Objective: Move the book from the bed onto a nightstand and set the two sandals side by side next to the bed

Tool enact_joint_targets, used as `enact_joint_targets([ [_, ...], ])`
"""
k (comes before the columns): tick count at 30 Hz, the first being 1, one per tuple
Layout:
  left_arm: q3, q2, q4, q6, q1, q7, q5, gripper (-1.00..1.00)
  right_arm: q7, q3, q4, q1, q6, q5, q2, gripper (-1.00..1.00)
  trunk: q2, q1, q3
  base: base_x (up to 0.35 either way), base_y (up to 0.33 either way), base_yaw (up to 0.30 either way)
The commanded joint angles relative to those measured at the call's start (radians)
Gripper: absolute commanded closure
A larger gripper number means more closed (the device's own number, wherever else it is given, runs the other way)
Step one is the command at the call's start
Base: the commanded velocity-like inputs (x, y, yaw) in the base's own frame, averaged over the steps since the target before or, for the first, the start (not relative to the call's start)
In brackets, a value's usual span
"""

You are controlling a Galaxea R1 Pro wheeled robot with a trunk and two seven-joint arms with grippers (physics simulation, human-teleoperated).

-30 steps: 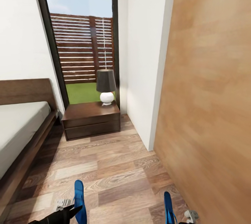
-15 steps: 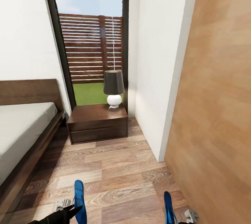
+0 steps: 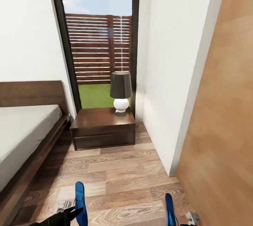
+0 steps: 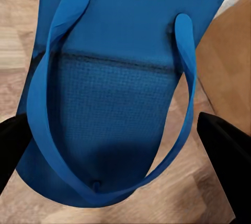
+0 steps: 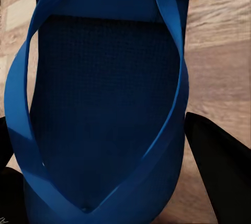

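— Head view first: what sits ahead?

— Nightstand [image 3: 103,128], dark and glossy with two drawers, stands against the tall black-framed window [image 3: 100,39], carrying a lamp [image 3: 121,90] with a dark shade and white round base. The bed [image 3: 24,132] runs along the left, its grey mattress bare where it shows. Wood-plank floor [image 3: 119,173] lies between bed and white wall [image 3: 172,60].

— And the sandals?

— One blue sandal [image 3: 80,203] stands on edge at the lower left, held by the left gripper [image 3: 68,213]; the other sandal [image 3: 170,209] is at the lower right held by the right gripper [image 3: 191,217].

— Left wrist view?

— The left gripper [image 4: 125,145] is clenched on its sandal [image 4: 130,51], black fingers [image 4: 225,156] at either edge, straps facing the camera.

— Right wrist view?

— The same: right gripper [image 5: 104,150] grasping its sandal [image 5: 104,88] above the floor.
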Motion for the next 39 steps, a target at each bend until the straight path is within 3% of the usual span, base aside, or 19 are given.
enact_joint_targets([
  [1, 0.009, -0.001, -0.001, 0.003, -0.002, -0.006, -0.008, 1.00, 0.004, -0.004, 0.000, 0.000, 0.004, -0.005, -0.001, 1.00, 0.000, 0.000, -0.001, 0.291, 0.000, 0.241],
  [8, 0.009, -0.001, -0.001, 0.003, -0.002, -0.006, -0.008, 1.00, 0.004, -0.004, 0.000, 0.000, 0.004, -0.005, 0.000, 1.00, 0.000, 0.000, -0.001, 0.297, 0.000, 0.198],
  [28, 0.009, -0.001, -0.001, 0.003, -0.002, -0.006, -0.008, 1.00, 0.004, -0.004, 0.000, 0.000, 0.004, -0.005, 0.000, 1.00, 0.000, 0.000, -0.001, 0.299, -0.001, 0.004],
  [39, 0.009, -0.001, -0.001, 0.003, -0.002, -0.006, -0.008, 1.00, 0.004, -0.004, 0.001, 0.000, 0.004, -0.005, 0.000, 1.00, 0.000, 0.000, -0.001, 0.278, -0.133, 0.001],
])
